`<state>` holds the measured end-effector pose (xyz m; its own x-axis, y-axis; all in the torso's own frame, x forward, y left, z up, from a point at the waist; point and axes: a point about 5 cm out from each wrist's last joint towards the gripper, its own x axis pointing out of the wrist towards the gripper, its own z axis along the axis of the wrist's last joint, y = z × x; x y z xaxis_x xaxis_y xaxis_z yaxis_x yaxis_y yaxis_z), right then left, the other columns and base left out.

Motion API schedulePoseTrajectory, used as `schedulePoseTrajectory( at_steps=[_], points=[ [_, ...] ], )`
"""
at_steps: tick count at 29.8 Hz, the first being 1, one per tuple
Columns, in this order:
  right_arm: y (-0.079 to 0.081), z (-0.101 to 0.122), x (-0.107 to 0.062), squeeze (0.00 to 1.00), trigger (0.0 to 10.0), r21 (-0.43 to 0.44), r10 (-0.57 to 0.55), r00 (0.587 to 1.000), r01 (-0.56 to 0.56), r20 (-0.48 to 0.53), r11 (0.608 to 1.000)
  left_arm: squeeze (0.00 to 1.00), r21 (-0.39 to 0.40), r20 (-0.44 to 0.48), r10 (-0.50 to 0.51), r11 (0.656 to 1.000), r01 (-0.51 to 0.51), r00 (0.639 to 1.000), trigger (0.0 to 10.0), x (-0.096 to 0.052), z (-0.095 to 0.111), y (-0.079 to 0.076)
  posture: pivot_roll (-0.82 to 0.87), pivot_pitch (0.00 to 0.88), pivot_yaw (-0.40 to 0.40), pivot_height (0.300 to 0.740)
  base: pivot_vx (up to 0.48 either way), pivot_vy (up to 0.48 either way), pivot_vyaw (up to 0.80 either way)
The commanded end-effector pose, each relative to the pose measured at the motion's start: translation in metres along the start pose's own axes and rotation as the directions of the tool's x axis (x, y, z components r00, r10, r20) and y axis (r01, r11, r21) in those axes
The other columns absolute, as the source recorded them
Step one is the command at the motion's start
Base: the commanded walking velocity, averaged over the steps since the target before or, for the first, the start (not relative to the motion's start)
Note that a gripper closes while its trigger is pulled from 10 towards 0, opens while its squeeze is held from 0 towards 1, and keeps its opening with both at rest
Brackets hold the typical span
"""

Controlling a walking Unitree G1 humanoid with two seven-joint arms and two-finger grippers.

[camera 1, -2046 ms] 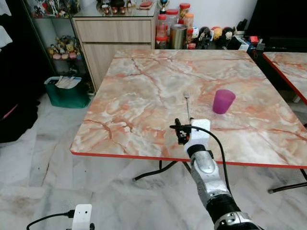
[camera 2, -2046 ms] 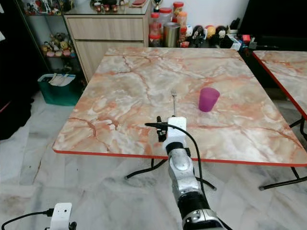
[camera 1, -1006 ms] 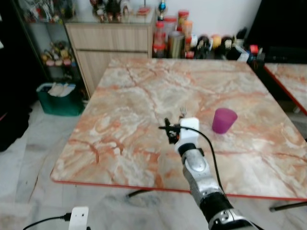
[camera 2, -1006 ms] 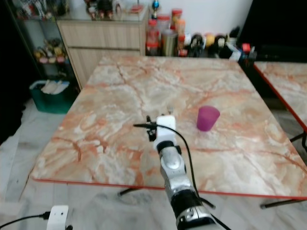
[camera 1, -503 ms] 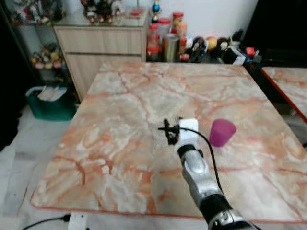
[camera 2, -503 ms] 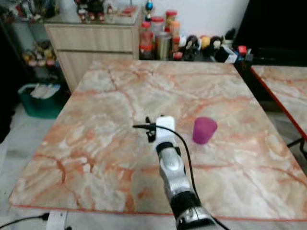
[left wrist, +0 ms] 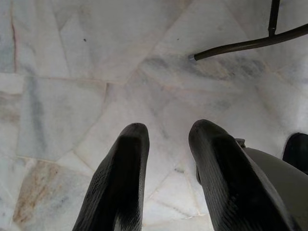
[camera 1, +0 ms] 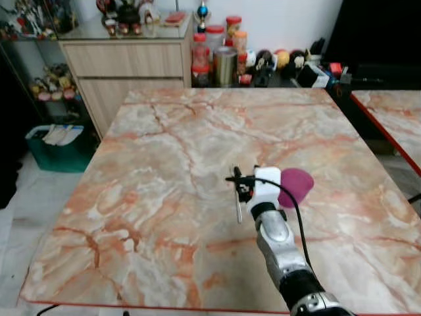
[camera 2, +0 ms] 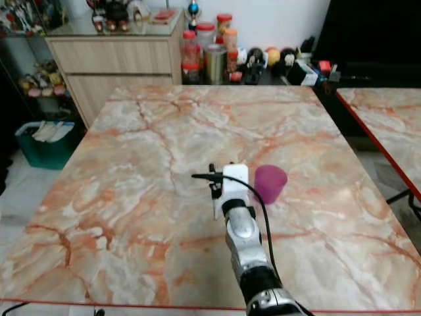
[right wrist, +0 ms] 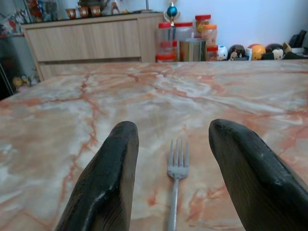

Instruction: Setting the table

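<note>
In the left eye view you have the marble-patterned table [camera 1: 164,164] in front of you, its red edge running along the near side. Your right arm reaches out over the near half of it, and the right gripper [camera 1: 245,189] sits low over the tabletop, right of centre. The fork [camera 1: 238,205] lies on the table just left of the wrist, its handle pointing toward you. The purple cup [camera 1: 296,186] stands upright just to the right of the wrist, partly hidden behind the white camera housing. At the far side a wooden cabinet [camera 1: 125,66] stands against the wall with jars and tins [camera 1: 220,49] beside it, and a green bin [camera 1: 56,141] sits on the floor at far left. A second table [camera 1: 391,115] edges in at the right.

The right eye view gives you the same layout: the fork just left of your wrist, the cup close on its right, apart from the fork.

In the left wrist view your left gripper [left wrist: 166,144] hangs over pale marble floor tiles [left wrist: 72,72], its two black fingers a narrow gap apart with nothing between them. A dark table leg [left wrist: 245,43] crosses the floor beyond.

In the right wrist view your right gripper's fingers are spread wide and empty. The fork lies on the table between them, tines pointing away toward the cabinet, and neither finger touches it.
</note>
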<state>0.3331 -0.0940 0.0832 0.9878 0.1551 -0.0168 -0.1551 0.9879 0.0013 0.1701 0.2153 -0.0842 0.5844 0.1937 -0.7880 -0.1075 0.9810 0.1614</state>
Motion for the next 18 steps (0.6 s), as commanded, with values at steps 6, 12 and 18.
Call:
schedulePoseTrajectory(
  at_steps=[6,12,18],
  points=[
    [-0.003,0.007,0.008,0.02,10.0,-0.011,-0.032,0.999,0.032,0.0,0.999,0.0,0.021,-0.019,-0.004,1.0,0.004,1.0,10.0,-0.001,-0.005,0.001,0.04,0.0,0.018,0.74,0.0,0.0,0.0],
    [-0.003,0.013,0.015,0.0,10.0,-0.034,-0.013,1.0,0.013,-0.003,0.999,0.0,0.026,-0.022,-0.007,1.0,0.007,1.0,10.0,-0.001,-0.006,0.0,0.03,0.0,0.015,0.74,0.0,0.0,0.0],
    [-0.003,0.023,0.028,0.0,10.0,-0.022,-0.017,1.0,0.016,-0.025,1.0,0.0,0.031,-0.03,-0.015,0.999,0.016,0.999,10.0,-0.002,-0.01,-0.002,0.03,0.0,0.011,0.74,0.0,0.0,0.0]
  ],
)
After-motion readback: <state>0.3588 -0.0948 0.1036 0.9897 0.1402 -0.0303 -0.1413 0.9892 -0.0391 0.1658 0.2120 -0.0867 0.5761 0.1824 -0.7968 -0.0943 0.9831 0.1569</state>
